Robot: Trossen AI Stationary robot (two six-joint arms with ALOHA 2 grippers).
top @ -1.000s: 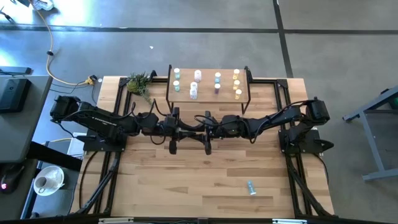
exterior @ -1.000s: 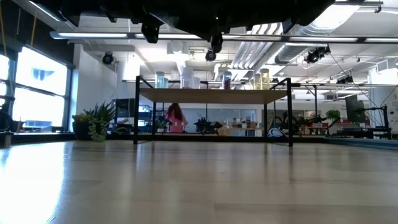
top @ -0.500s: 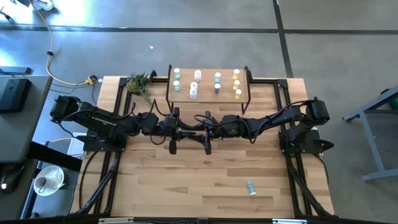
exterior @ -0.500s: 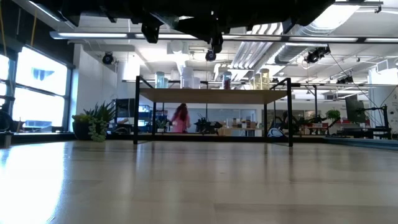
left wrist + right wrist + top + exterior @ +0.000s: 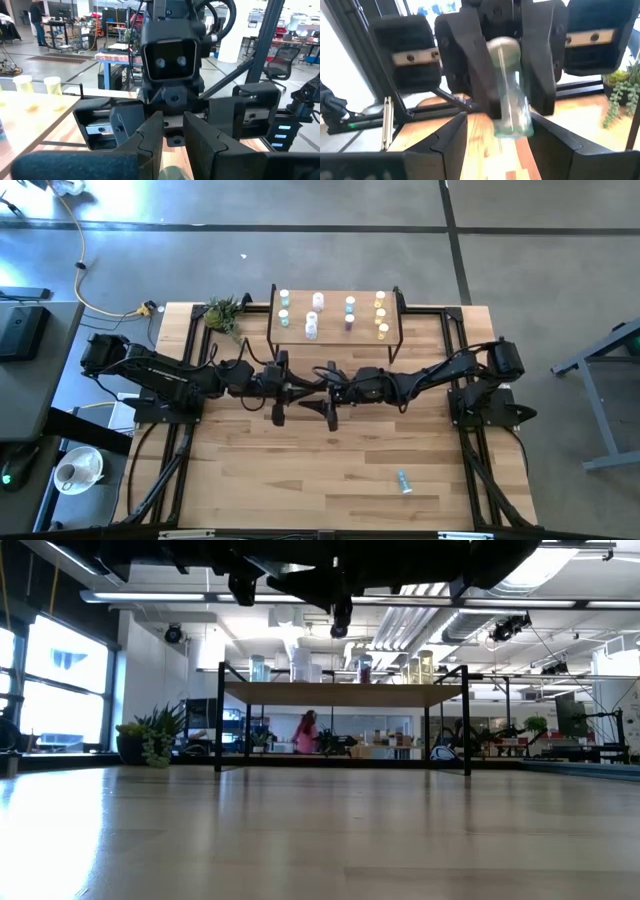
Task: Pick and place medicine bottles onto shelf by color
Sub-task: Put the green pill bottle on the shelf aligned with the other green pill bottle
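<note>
since a second ago the right gripper (image 5: 497, 145) has spread its jaws, released, above the tabletop (image 5: 300, 480) in front of the shelf (image 5: 330, 340). facing it, the left gripper (image 5: 516, 107) jaws clench a green-tinted bottle (image 5: 512, 125) in mid-air. it looks light, stiff and slick, best pinched mid-body; no label readable.

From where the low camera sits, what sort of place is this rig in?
Probably an open-plan robotics lab or workshop: exposed ceiling ducts, other workbenches and office chairs behind the slatted table, and a person walking in the background.
</note>
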